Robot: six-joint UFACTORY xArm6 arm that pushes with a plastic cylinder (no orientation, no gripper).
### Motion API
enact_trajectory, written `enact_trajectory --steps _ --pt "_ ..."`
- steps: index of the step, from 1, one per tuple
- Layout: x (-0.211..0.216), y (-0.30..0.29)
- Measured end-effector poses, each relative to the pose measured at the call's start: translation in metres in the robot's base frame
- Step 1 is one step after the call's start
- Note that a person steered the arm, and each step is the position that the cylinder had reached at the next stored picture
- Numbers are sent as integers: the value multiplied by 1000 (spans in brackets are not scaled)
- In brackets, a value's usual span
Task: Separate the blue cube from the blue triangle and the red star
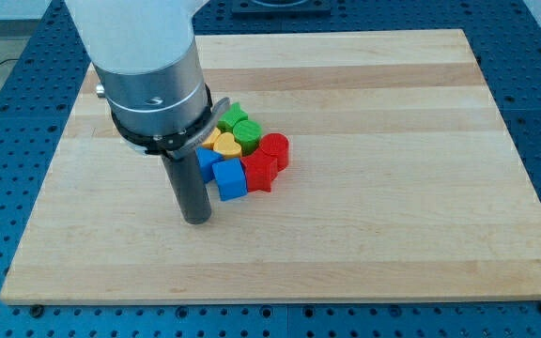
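Nearest the view's bottom stands my tip [196, 221], the lower end of the dark rod [190, 183], resting on the wooden bench [393, 207] just to the view's left of the cluster of blocks and a little below it. This tool is a plain rod with no jaws, so it neither clenches nor releases anything; it grasps nothing, and I cannot tell whether it touches the closest block or merely sits right beside it. That closest block is the blue cube [231, 178], at the lower left corner of the cluster. Just above and to the view's left of it lies the blue triangle [207, 161], partly hidden behind the rod, the two blue pieces pressed together or very nearly so. On the cube's right side sits the red star [261, 172], touching it, so the cube is wedged between the triangle and the star. Above the star is a red cylinder [275, 147], close against it. A yellow heart [226, 145] lies in the middle of the group, with a sliver of a second yellow block [210, 141], its shape unclear, at its left edge under the arm's silver collar [155, 99]. At the top of the cluster sit a green star [234, 117] and a second green block [247, 133], shape hard to make out. All the blocks huddle together left of the bench's centre.
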State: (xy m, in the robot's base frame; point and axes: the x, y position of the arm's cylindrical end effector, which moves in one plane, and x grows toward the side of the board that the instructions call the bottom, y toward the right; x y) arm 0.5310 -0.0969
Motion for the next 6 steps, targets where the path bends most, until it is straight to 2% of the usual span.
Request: enact_trajectory --steps 1,3,4,6 --pt "-5 22" --pt "-62 29" --pt "-73 29" --pt "-62 29"
